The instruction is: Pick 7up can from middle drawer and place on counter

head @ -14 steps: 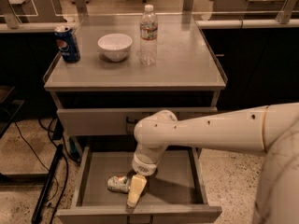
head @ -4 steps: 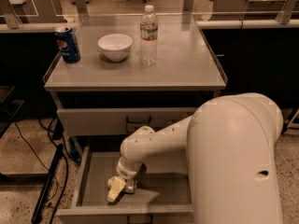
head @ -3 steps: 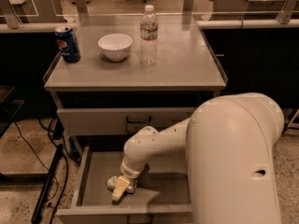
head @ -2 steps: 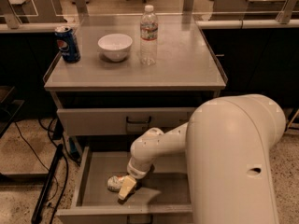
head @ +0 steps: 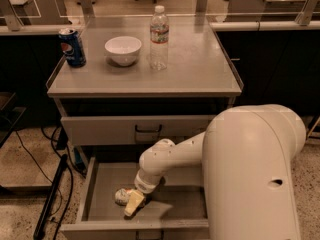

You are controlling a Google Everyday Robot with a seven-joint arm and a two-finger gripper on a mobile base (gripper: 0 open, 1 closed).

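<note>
The middle drawer (head: pixel 100 176) stands pulled open below the counter (head: pixel 195 66). The 7up can (head: pixel 121 196), silvery-white and dented, lies on its side on the drawer floor, left of centre. My gripper (head: pixel 133 202) reaches down into the drawer from the right and sits right against the can, its pale fingers (head: pixel 133 204) over the can's right end. The arm's big white body fills the right foreground and hides the drawer's right part.
On the counter stand a blue Pepsi can (head: pixel 72 47) at the left, a white bowl (head: pixel 123 50) and a clear water bottle (head: pixel 159 31). A shut drawer front with a dark handle (head: pixel 148 130) is above the open drawer. A black cable (head: pixel 50 201) lies on the floor at left.
The gripper has moved down and now sits against the can's right end. The can has stayed on the drawer floor.
</note>
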